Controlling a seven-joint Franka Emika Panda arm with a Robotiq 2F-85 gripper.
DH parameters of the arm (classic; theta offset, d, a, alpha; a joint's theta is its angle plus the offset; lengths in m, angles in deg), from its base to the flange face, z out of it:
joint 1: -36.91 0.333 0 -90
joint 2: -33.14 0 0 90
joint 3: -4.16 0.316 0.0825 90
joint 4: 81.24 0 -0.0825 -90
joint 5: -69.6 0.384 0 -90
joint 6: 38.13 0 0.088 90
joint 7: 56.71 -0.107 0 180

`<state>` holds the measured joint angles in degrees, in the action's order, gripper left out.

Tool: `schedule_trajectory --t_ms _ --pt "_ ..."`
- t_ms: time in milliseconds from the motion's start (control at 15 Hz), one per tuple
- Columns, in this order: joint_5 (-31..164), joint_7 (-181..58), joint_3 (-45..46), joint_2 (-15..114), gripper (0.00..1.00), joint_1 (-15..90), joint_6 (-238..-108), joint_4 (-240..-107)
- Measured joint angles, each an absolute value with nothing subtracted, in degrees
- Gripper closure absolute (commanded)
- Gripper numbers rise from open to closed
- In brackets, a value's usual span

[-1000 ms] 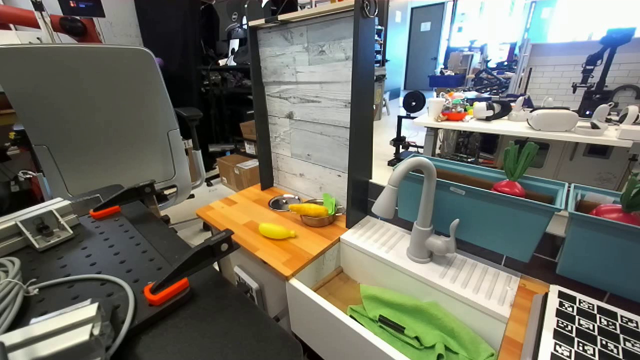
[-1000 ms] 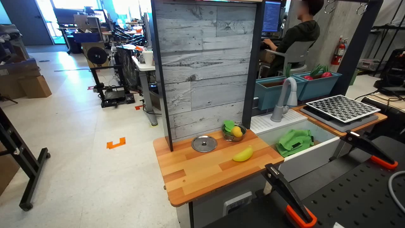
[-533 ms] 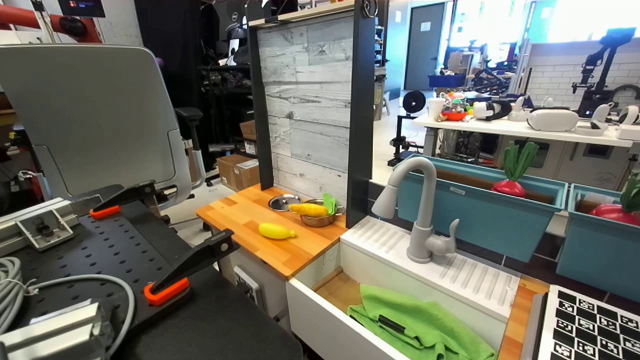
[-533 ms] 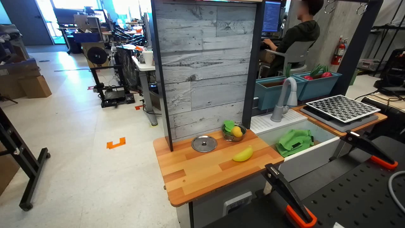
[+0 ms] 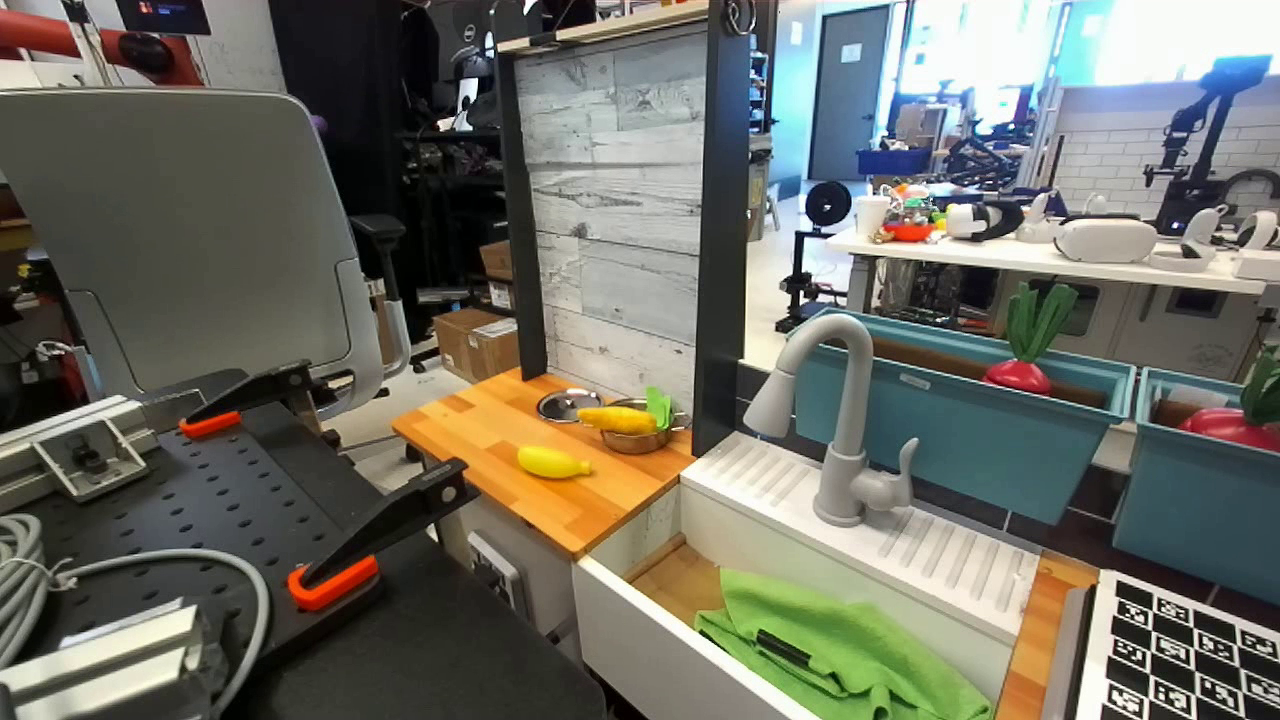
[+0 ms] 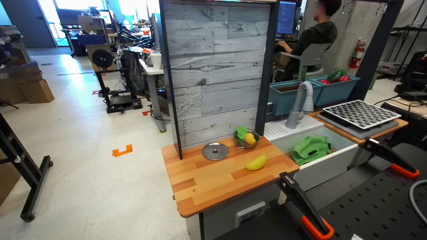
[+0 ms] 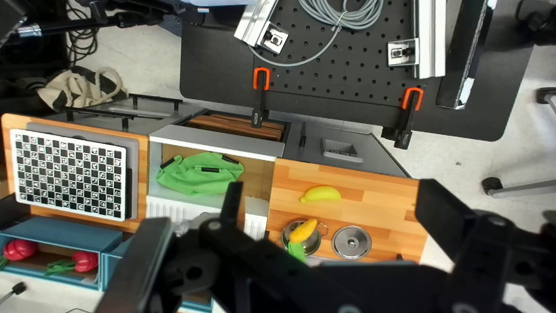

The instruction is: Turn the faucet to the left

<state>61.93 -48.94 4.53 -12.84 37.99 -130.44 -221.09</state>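
The light-grey faucet stands upright on the white ledge behind the sink, and it shows in both exterior views. In an exterior view its spout arches to the left, and its small side lever sticks up at the right of the base. In the wrist view a grey part of the faucet shows at the left, mostly hidden behind the gripper. My gripper is open and empty, its fingers wide apart. It is high above the counter and sink, away from the faucet. It is out of view in both exterior views.
The sink holds a green cloth. Teal planters stand behind the faucet. A black post rises beside it. The wooden counter bears a banana, a pot and a lid. A checkered board lies beyond the sink.
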Motion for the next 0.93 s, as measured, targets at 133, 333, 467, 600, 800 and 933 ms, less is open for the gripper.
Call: schedule_trajectory --t_ms 133,333,467,600,800,933 --pt "61.9 -49.7 4.3 -12.7 0.0 38.0 -131.2 -221.4" --pt "61.9 -52.0 3.3 -11.8 0.0 38.0 -136.6 -223.4" --pt "61.9 -53.7 2.6 -10.2 0.0 38.0 -141.5 -224.7" --pt "61.9 -54.9 2.0 -7.5 0.0 37.7 -146.3 -225.6" --pt "61.9 -55.9 1.1 -1.1 0.0 36.1 -153.5 -225.6" --pt "61.9 -56.3 0.6 4.2 0.0 34.4 -158.7 -225.1"
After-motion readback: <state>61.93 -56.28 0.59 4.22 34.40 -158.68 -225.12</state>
